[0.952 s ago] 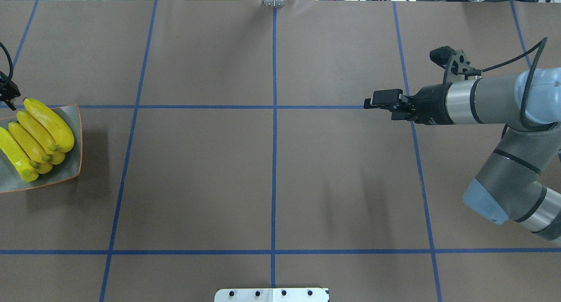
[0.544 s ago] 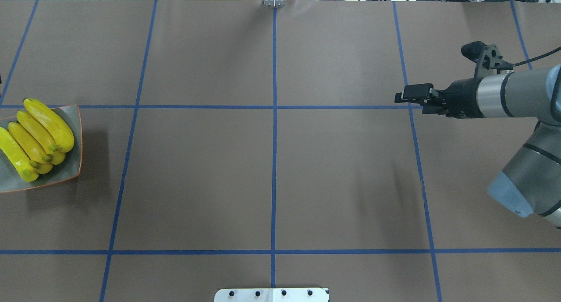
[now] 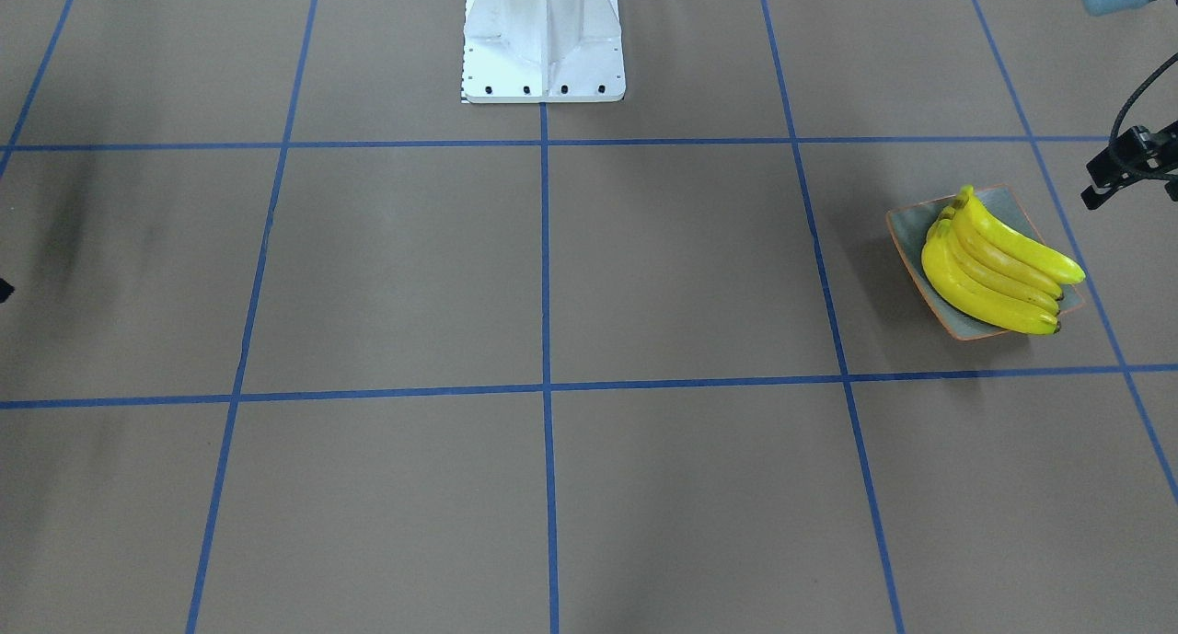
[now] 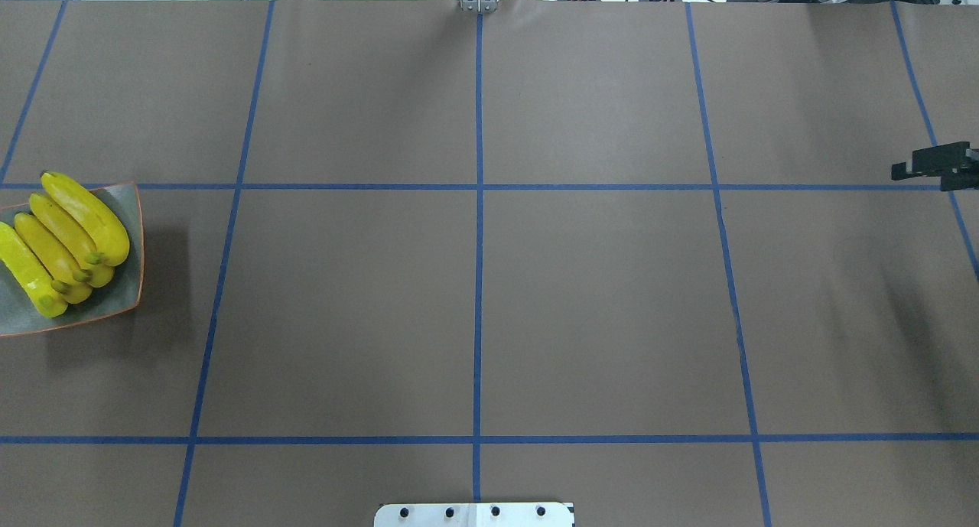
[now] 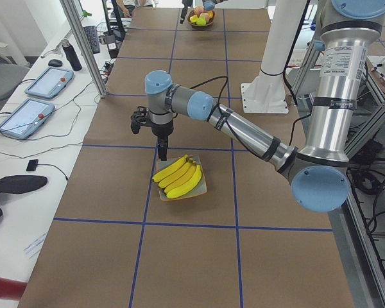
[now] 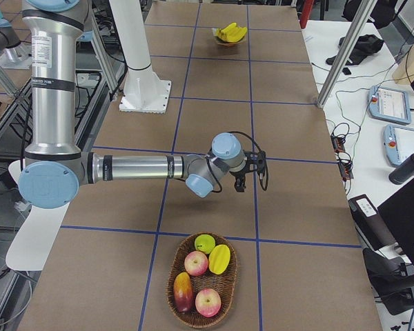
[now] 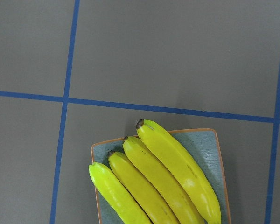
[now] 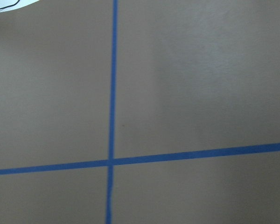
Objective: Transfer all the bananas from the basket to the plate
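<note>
L gripper [image 5: 162, 156], hung just beside the square grey-green plate [image 4: 126, 291] w/ orange rim, can't be read as clenched or released; same for R gripper [image 4: 927, 167], well apart. Four bright yellow bananas [image 4: 65, 240] are laid side by side on the plate, none seen in the wicker basket [image 6: 228, 293]. Task is judged done, so L wrist is best lifted straight up, fruit unnudged.
</note>
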You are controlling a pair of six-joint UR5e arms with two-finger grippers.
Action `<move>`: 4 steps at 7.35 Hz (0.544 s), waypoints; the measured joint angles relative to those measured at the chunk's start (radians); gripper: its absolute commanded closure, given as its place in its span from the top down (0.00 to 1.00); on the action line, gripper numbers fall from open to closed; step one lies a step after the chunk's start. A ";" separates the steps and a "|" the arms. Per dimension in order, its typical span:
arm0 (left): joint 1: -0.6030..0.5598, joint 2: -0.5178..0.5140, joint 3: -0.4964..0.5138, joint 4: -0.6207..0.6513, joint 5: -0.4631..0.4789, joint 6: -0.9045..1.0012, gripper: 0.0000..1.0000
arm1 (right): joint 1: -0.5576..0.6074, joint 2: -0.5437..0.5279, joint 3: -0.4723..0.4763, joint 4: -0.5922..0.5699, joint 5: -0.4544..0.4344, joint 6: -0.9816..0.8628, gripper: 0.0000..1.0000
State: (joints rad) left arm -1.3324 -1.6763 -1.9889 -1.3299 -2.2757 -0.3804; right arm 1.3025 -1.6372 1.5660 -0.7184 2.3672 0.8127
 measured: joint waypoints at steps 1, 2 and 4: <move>-0.013 0.005 0.007 -0.004 -0.013 0.050 1.00 | 0.060 0.003 -0.039 -0.050 0.042 -0.114 1.00; -0.027 0.008 0.021 -0.005 -0.019 0.098 1.00 | 0.108 0.018 -0.056 -0.137 0.062 -0.233 1.00; -0.067 0.011 0.078 -0.007 -0.022 0.204 1.00 | 0.185 0.079 -0.056 -0.378 0.067 -0.472 1.00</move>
State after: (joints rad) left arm -1.3996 -1.6652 -1.9108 -1.3366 -2.2975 -0.1768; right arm 1.4875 -1.5584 1.5097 -1.0963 2.4343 0.3411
